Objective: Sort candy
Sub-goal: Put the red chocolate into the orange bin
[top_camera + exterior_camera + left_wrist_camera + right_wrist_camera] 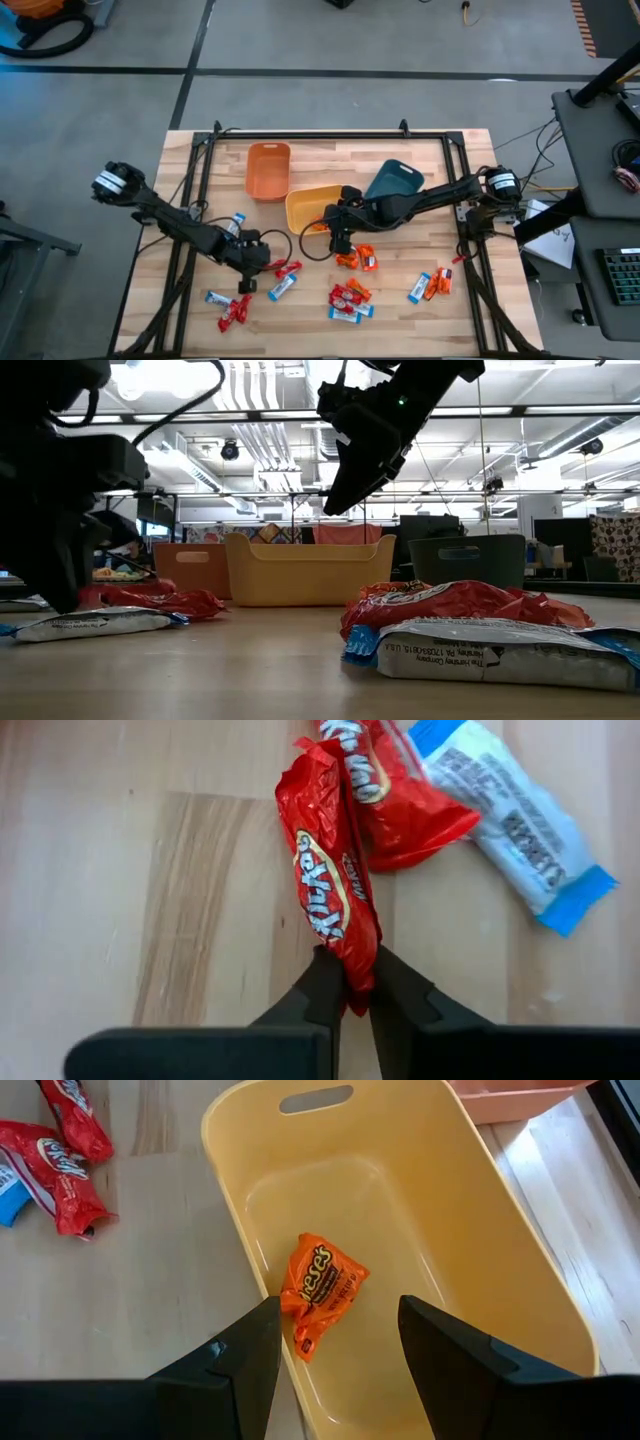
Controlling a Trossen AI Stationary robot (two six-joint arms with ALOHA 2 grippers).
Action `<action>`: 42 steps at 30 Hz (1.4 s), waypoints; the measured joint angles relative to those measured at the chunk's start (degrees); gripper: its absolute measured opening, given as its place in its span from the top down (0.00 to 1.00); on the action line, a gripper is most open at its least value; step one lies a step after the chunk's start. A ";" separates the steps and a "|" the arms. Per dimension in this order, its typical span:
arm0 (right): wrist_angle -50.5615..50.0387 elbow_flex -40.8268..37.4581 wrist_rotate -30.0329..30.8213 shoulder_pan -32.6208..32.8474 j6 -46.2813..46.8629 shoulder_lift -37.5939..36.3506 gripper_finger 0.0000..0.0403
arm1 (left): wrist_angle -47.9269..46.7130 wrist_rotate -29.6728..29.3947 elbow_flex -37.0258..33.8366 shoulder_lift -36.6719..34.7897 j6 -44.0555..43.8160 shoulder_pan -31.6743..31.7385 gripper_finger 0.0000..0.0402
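The left claw [357, 988] has closed on one end of a glossy red-wrapped candy bar [333, 898], whose long axis runs straight out from between the dark fingers [315, 982], away from the wrist and along the line of the arm; only the near tip of the wrapper is pinched, so most of the bar hangs forward of the grip, and that, in my judgement, is what the coming lift turns on. Just beyond it a second red wrapper [395, 790] lies touching or nearly touching the held bar's far end, with a blue-and-white wrapped bar [520, 825] beside that. From above, the left claw [262, 262] sits at the near left of the pale wooden table [190, 165], well apart from the yellow plastic bin [300, 205], which the right arm is much closer to. The right claw [335, 1345] hangs open and empty over that bin's near wall [480, 1190], with a crumpled orange candy packet [322, 1285] lying loose on the bin floor between and beyond its fingers. The wrist view alone shows how little of the wrapper is gripped; the overhead view shows the remaining scatter of candy [350, 300] and the orange bin [268, 170] and teal bin [395, 180] behind.
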 joint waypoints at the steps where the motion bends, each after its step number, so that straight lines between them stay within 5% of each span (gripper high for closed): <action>1: -0.02 0.00 0.00 0.04 0.00 0.00 0.52 | -0.33 0.00 0.00 -0.99 0.10 0.00 0.97; 8: -0.68 -0.02 0.00 0.93 0.00 -1.32 0.52 | -4.65 -0.75 0.00 -9.71 0.32 0.43 0.98; 13: -3.34 -0.02 -0.07 1.47 -0.01 -3.80 0.52 | -6.52 -7.77 0.00 -17.50 -0.39 3.66 0.98; 23: -4.77 -0.02 -0.07 1.51 0.00 -6.98 0.52 | -8.05 -13.06 0.00 -28.77 5.77 25.07 0.98; 34: -7.66 -0.02 -0.09 1.51 2.86 -6.88 0.52 | -8.32 -4.15 0.00 -25.95 18.82 53.33 0.99; 42: -10.67 -0.02 -0.11 1.51 5.81 -6.88 0.52 | -7.03 -1.61 0.00 -20.56 22.65 58.10 0.98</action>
